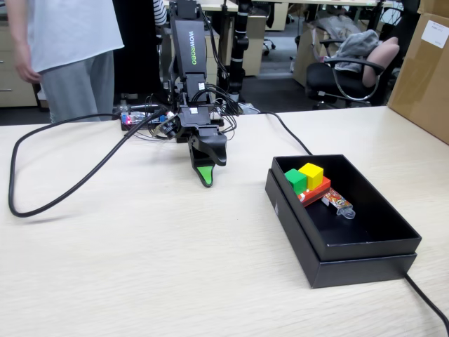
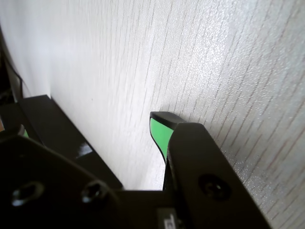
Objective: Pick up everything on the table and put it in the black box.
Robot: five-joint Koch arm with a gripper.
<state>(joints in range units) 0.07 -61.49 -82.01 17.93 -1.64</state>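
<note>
1. While the arm leans forward over the desk (image 1: pixel 140 267), its gripper (image 1: pixel 204 175) points down with the green-faced tip just above the bare wood, to the left of the black box (image 1: pixel 365 253) in the fixed view.
2. The gripper is open: the fixed view shows one green tip, and the wrist view shows that green tip (image 2: pixel 161 133) and the other finger wide apart at the left, with nothing between them.
3. Inside the box, at its far left corner, the green cube (image 1: pixel 295 180) and the yellow cube (image 1: pixel 311 175) sit side by side on the red block (image 1: pixel 316 191).
4. An orange-patterned packet (image 1: pixel 337 203) lies just beside the red block on the box floor.
5. A thick black cable (image 1: pixel 63 193) loops across the desk on the left.
6. A brown carton (image 1: pixel 424 77) stands at the right edge.
</note>
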